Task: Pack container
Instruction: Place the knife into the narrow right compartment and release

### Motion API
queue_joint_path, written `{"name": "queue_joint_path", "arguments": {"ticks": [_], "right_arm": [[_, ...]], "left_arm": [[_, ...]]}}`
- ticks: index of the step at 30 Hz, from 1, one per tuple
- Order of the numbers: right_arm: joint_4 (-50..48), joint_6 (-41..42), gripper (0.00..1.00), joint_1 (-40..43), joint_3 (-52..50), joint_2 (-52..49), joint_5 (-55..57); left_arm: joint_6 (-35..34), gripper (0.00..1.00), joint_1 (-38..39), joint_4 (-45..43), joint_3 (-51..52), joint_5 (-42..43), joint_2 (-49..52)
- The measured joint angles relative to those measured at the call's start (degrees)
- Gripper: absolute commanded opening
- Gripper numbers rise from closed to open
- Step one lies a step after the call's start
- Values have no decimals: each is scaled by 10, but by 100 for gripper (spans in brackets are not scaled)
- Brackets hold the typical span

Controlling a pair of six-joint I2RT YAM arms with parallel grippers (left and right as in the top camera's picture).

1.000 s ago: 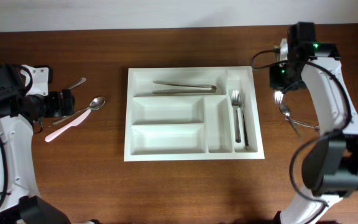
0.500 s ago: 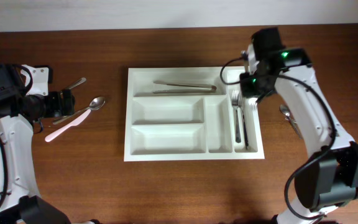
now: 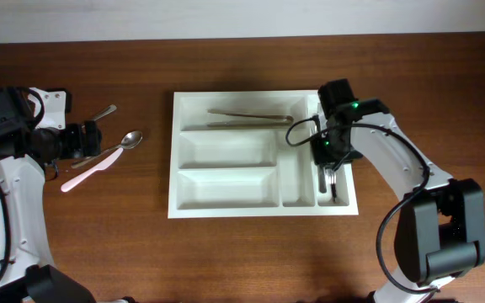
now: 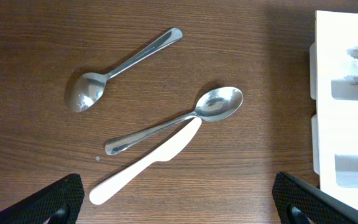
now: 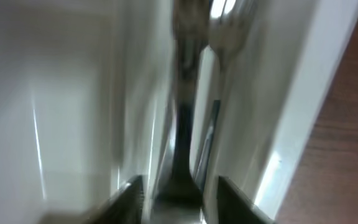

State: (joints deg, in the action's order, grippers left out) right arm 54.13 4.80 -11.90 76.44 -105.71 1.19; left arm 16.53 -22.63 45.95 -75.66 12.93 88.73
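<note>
The white container (image 3: pixel 226 206) lies mid-table; its edge also shows in the left wrist view (image 4: pixel 347 134). Tongs (image 3: pixel 251 117) rest in its top compartment. My right gripper (image 3: pixel 327 154) hangs low over the far-right narrow compartment, where forks (image 3: pixel 321 178) lie. In the blurred right wrist view, a fork (image 5: pixel 224 34) lies along the compartment wall (image 5: pixel 291 124), its handle between the parted fingers of the right gripper (image 5: pixel 180 186), with a gap on each side. My left gripper (image 4: pixel 179 190) is wide open over bare wood, just short of a white knife (image 4: pixel 148 165).
Left of the container lie two metal spoons (image 4: pixel 173 121) (image 4: pixel 114 71) beside the white knife (image 3: pixel 87 172). My left arm (image 3: pixel 23 135) sits at the table's left edge. My right arm (image 3: pixel 394 160) arches over the wood to the right of the container.
My right arm swung in from the table's right side, carrying a fork, and came down over the far-right compartment. Its jaws have parted. The left arm stayed still.
</note>
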Motion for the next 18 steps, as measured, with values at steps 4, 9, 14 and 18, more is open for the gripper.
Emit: {"name": "queue_joint_path", "arguments": {"ticks": [4,9,14,18], "right_arm": [[-18,-1,55,0,-1,0,9],[-1,-3,61,7,47,0,37],[3,-8,75,26,139,0,115],[-37,-44,82,68,192,0,165]], "left_arm": [[0,99,0,0,0,0,0],[0,99,0,0,0,0,0],[0,99,0,0,0,0,0],[0,99,0,0,0,0,0]]}}
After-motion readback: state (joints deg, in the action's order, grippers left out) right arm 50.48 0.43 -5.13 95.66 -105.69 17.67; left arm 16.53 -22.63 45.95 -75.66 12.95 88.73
